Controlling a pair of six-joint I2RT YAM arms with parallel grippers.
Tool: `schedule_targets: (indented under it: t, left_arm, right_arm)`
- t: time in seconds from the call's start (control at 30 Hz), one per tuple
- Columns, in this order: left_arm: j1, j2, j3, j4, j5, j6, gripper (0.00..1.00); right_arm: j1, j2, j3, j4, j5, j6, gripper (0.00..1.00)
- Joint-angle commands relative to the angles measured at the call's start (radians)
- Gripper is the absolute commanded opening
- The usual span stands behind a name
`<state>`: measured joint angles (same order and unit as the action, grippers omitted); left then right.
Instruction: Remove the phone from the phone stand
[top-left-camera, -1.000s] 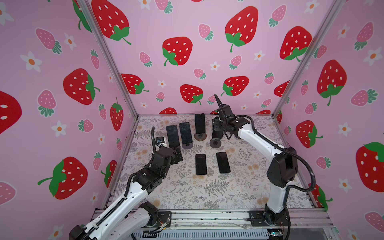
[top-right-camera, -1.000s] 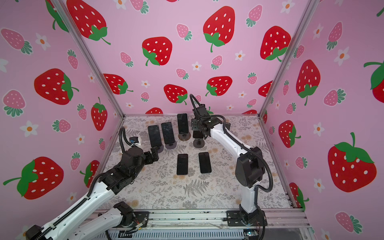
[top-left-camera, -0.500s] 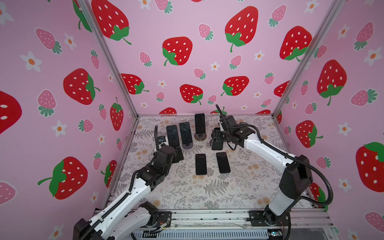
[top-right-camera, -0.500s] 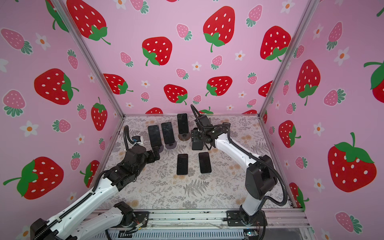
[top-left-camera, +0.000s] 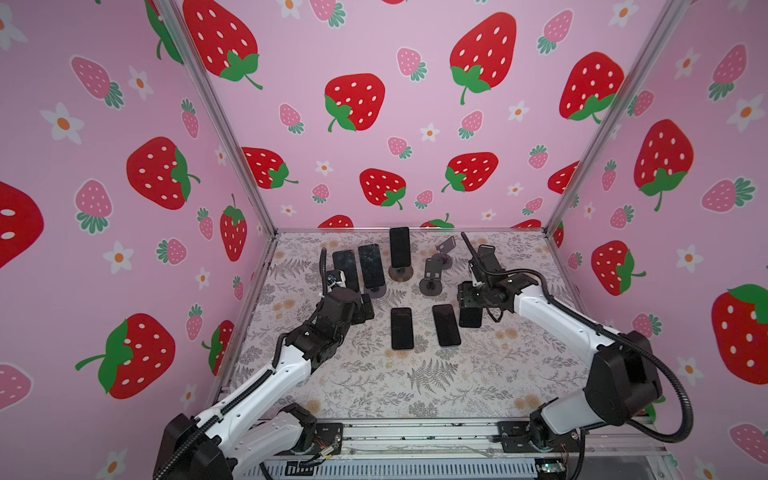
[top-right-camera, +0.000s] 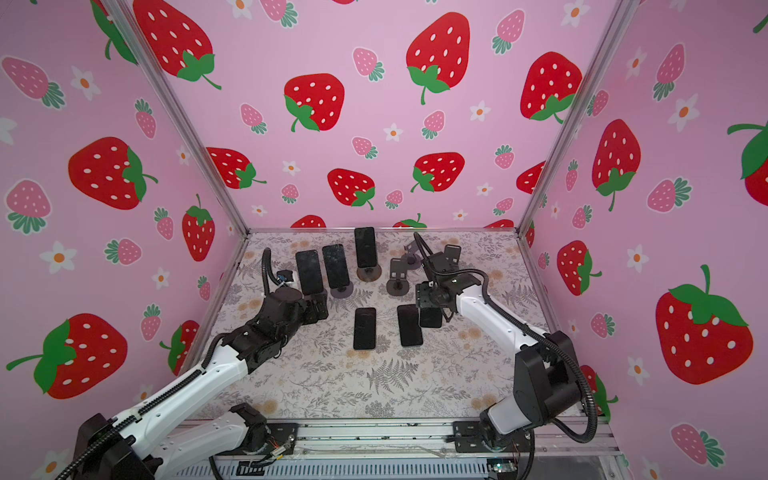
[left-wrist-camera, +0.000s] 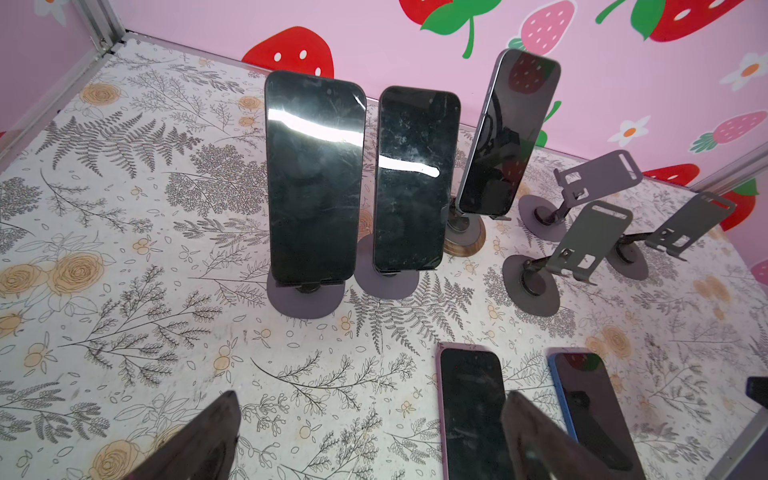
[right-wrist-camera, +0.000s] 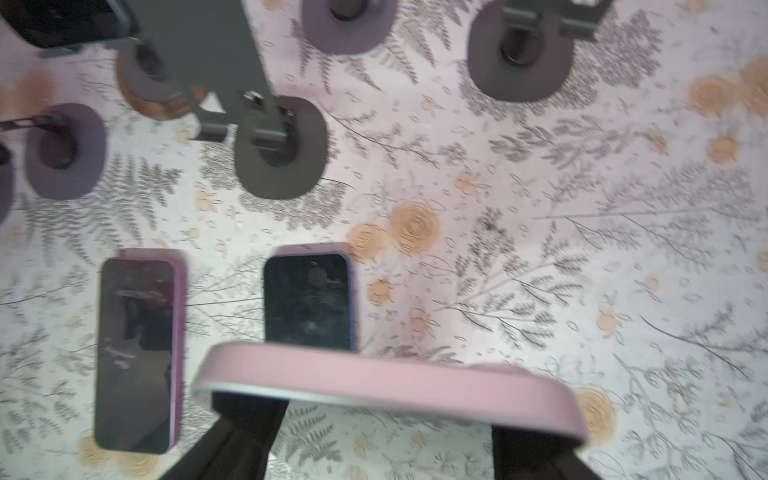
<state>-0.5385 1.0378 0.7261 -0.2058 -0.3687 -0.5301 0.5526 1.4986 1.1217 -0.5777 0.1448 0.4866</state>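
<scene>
In both top views the right gripper (top-left-camera: 470, 306) pinches a dark-screened phone in a pink case (top-left-camera: 471, 320) by its long sides. It hangs off any stand over the floral-printed table surface (top-left-camera: 415, 386), just beside two dark phones lying flat (top-left-camera: 402, 328) mid-surface, probably to be laid down as a third in that row. Bare surface runs from there toward the right edge. Grey metal stands (top-left-camera: 432, 278) on round bases wait empty behind it, toward the back edge. The left gripper (top-left-camera: 365, 309) hovers spread wide and empty before three dark phones propped on stands (top-left-camera: 371, 266) near the back left corner.

In the left wrist view its black fingers (left-wrist-camera: 199, 440) sit far apart, facing the nearest propped phone (left-wrist-camera: 311, 178). Its neighbour stands close beside it, so side room looks tight.

The right wrist view is blurred. The pink case's edge (right-wrist-camera: 386, 386) spans the jaws, with bare surface below it.
</scene>
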Motion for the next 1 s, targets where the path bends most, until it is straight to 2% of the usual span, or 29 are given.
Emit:
schedule_targets:
  t: [0.0,0.13,0.53,0.83,0.97]
  left_arm:
    - [0.005,0.003,0.026,0.029,-0.001,-0.031,0.99]
    - [0.005,0.004,0.03,0.034,0.015,-0.025,0.99]
    - [0.005,-0.026,-0.002,0.033,0.024,-0.046,0.99]
    - [0.005,-0.049,-0.002,0.006,0.009,-0.039,0.99]
    - [0.005,-0.059,0.004,-0.019,-0.006,-0.05,0.99]
  right_arm:
    - [-0.02,-0.017,-0.049,0.008,0.024,-0.012,0.69]
    - [-0.056,0.014,-0.1,0.033,-0.009,-0.001,0.69]
    - [-0.062,0.12,-0.079,0.02,-0.059,-0.028,0.69]
    - [-0.06,0.223,-0.031,0.018,-0.105,-0.004,0.68]
    - [-0.06,0.22,-0.027,0.052,-0.148,0.007,0.68]
